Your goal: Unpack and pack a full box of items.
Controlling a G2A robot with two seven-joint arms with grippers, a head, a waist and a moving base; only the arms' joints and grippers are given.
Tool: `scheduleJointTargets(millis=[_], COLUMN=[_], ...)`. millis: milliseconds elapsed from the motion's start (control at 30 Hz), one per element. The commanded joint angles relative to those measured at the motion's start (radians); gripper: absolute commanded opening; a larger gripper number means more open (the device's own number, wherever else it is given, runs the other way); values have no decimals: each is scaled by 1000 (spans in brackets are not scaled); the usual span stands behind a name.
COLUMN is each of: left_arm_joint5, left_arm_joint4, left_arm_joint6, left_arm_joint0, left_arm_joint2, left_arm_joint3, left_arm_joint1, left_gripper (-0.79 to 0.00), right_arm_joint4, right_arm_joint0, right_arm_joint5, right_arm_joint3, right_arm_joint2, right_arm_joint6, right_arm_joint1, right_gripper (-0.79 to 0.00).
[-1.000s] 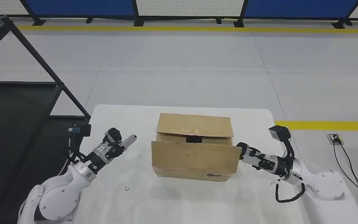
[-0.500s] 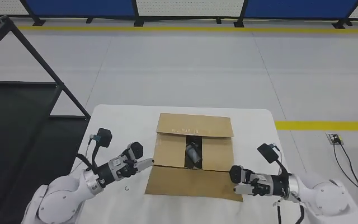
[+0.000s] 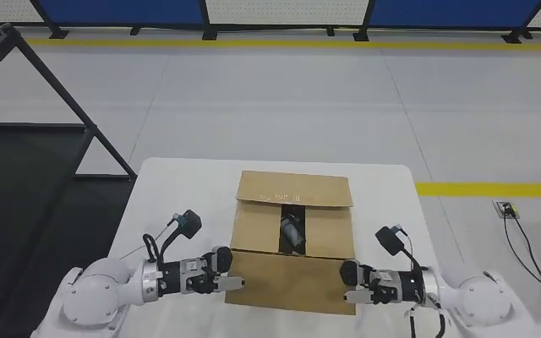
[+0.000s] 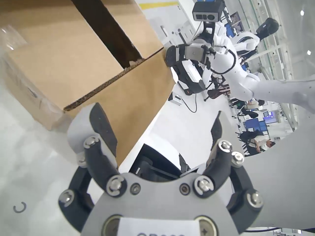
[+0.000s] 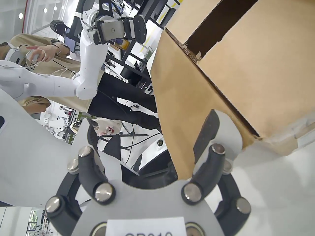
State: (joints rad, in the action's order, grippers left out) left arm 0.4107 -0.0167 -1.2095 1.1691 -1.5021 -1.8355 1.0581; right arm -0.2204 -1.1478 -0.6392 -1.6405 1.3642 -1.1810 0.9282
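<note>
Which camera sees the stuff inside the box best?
The top view: it looks down through the gap in the top at a grey item in the box. In both wrist views the opening is a dark slit.

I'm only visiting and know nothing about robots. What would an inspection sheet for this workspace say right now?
Surface: white table, with the box in the middle.
Job's things: box open, near flap folded out, far flap still lying over the top; a dark item shows in the gap between the side flaps.
Clutter: small ring on the table near the left arm.
Claws: left claw open and right claw open, one at each corner of the near flap.
Cables: floor cable from a socket; thin wires on the arms.
Surroundings: grey floor, yellow lines, blue panels, black frame.
</note>
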Motion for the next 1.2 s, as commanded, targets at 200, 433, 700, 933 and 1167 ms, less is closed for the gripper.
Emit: scheduleJointTargets(millis=[200, 433, 700, 933, 1167], left_arm_joint5=[0, -6, -10, -12, -12], left_arm_joint4=[13, 26, -3, -3, -3], left_arm_joint6=[19, 26, 17, 15, 15], left_arm_joint0=[13, 25, 20, 18, 18], left_arm_joint2=[10, 63, 89, 87, 87], left_arm_joint3=[-9, 18, 50, 52, 52], left_arm_joint1=[0, -4, -11, -13, -13], left_gripper=[0, 0, 0, 0, 0], right_arm_joint4=[-27, -127, -228, -228, -281], right_arm_joint0=[-19, -12, 25, 25, 93], right_arm_joint5=[-33, -47, 4, 4, 183], right_arm_joint3=[-23, 5, 62, 62, 76], right_arm_joint2=[-12, -24, -29, -29, -88], right_arm_joint6=[33, 48, 82, 82, 255], right_arm_joint1=[-33, -47, -42, -42, -19], right_gripper=[0, 0, 0, 0, 0])
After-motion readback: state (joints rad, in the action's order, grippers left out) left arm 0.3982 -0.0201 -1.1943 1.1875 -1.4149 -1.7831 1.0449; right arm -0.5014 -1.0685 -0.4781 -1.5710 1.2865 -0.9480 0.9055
